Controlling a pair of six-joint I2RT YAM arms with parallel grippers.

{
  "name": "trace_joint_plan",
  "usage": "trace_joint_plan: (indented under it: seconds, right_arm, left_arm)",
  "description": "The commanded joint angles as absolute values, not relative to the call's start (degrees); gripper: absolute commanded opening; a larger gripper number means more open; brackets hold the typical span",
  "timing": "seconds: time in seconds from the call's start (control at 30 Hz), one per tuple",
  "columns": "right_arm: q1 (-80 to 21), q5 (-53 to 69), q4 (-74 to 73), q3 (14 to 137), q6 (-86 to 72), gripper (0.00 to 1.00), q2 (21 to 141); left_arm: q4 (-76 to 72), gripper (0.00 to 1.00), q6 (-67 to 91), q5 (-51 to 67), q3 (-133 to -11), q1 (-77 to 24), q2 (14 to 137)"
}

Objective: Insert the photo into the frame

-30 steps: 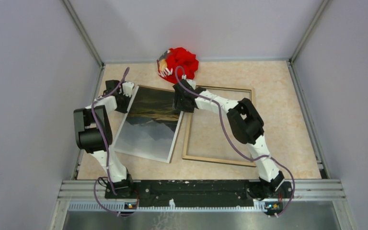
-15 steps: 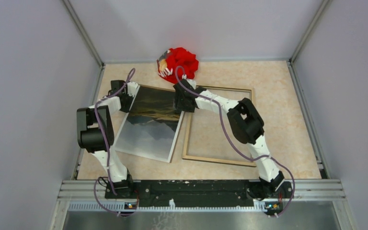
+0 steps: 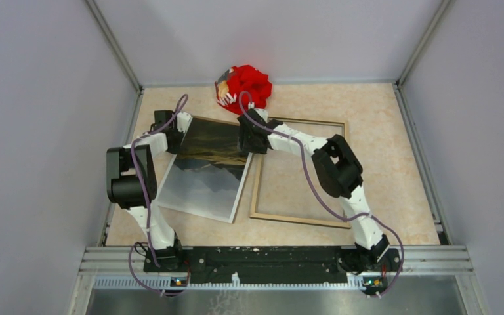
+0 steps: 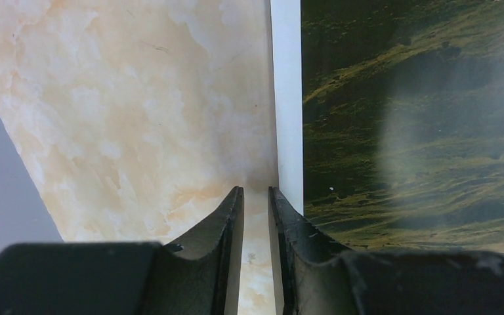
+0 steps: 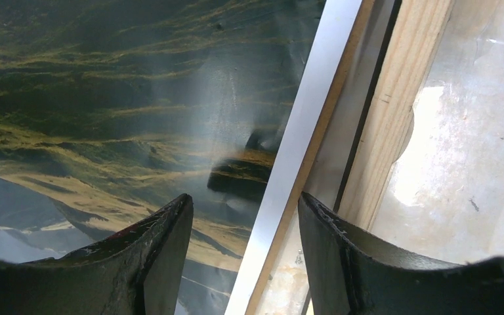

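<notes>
Overhead view: the photo (image 3: 207, 170) lies face up on the table (image 3: 387, 164), left of centre and skewed, outside the frame (image 3: 298, 220). The frame lies flat to its right, wood side up. The photo's right edge runs just beside the frame's left rail. The left gripper (image 3: 174, 139) sits at the photo's left edge near the far corner. The right gripper (image 3: 247, 146) sits at the photo's right edge near the other far corner. The right arm crosses the frame's far-left corner and hides it. A red cloth bundle (image 3: 249, 85) rests at the far edge of the table, apart from both items.

Left wrist view: the left gripper (image 4: 256, 190) points down at bare table (image 4: 138, 98). Its jaws stand a narrow slit apart with only table showing between them. The photo's (image 4: 420, 118) white border meets the tip of the right-hand finger.

Right wrist view: the right gripper (image 5: 244, 197) is spread wide and released. It straddles the white border of the photo (image 5: 105, 85). The wood rail of the frame (image 5: 400, 111) lies just beyond that border.
</notes>
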State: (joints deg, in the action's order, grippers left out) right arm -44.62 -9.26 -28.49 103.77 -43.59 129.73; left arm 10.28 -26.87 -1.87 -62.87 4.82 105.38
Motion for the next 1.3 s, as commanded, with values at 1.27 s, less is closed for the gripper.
trace_joint_plan:
  seconds: [1.27]
  right_arm:
    - [-52.63,-8.90,-26.76,111.72,-35.66,0.60,130.28]
  left_arm:
    - [18.60,0.27,-23.52,5.59,-60.90,1.85,108.05]
